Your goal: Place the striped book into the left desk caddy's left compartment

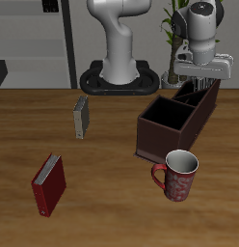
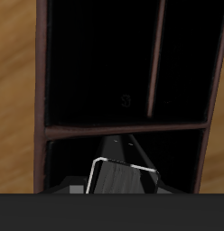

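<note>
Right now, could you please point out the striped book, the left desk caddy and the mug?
striped book (image 2: 126, 178): wrist view, on its top edge.
left desk caddy (image 1: 162, 141): exterior view, on its front wall.
mug (image 1: 176, 183): exterior view, on its patterned outer side.

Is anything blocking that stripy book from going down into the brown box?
Nothing visible does. The gripper holds the thin black-and-grey striped book right over the dark maroon-brown open-top desk caddy. The compartment beneath looks dark and empty, with only its thin inner dividers nearby.
</note>
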Available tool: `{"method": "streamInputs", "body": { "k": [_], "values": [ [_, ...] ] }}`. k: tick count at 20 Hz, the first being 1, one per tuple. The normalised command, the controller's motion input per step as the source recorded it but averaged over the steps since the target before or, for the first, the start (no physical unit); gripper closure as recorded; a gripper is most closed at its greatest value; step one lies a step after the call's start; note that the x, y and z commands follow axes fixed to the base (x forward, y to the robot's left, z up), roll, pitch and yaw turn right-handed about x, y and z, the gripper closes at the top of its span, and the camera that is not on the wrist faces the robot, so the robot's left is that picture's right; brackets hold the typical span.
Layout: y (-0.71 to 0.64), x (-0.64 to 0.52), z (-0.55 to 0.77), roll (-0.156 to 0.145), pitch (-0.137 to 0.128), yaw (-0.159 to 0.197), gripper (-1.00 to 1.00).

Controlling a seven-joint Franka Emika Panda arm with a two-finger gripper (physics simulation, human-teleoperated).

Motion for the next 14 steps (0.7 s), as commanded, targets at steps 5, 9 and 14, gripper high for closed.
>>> {"method": "streamInputs", "body": {
  "k": [5, 9, 14],
  "values": [
    [0.13, -0.01, -0.38, 0.047, 0.049, -0.018, 1.0],
    [0.25, -0.02, -0.51, 0.144, 0.103, 0.022, -1.0],
    [-0.11, 0.04, -0.06, -0.012, 0.024, 0.011, -1.0]
  ]
}}
